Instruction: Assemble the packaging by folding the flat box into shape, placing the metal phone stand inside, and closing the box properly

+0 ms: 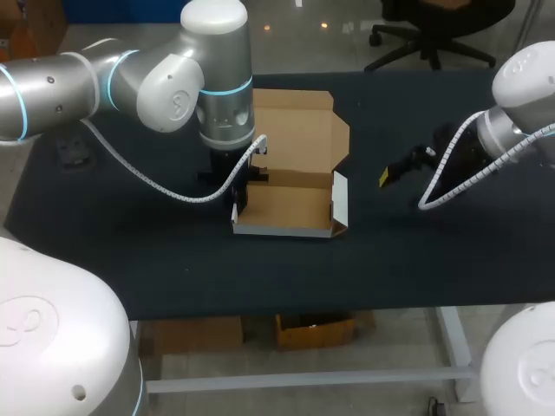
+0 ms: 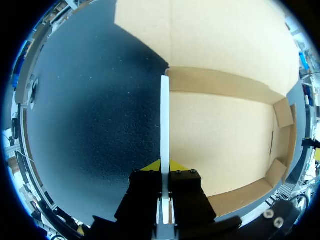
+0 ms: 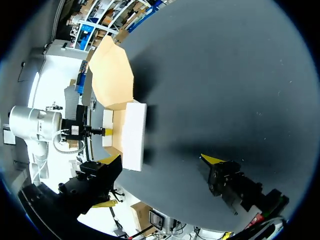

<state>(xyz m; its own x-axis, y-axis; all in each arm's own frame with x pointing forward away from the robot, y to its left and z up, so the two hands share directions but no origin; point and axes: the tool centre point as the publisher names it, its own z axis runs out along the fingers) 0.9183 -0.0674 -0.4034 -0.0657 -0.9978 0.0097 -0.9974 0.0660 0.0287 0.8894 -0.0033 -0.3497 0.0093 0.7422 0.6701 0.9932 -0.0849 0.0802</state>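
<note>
Box [image 1: 288, 208] open; left pincer [image 2: 165, 169] clamps its side wall.

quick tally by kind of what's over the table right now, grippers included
cardboard box: 1
grippers: 2 (left gripper, right gripper)
total: 3
</note>
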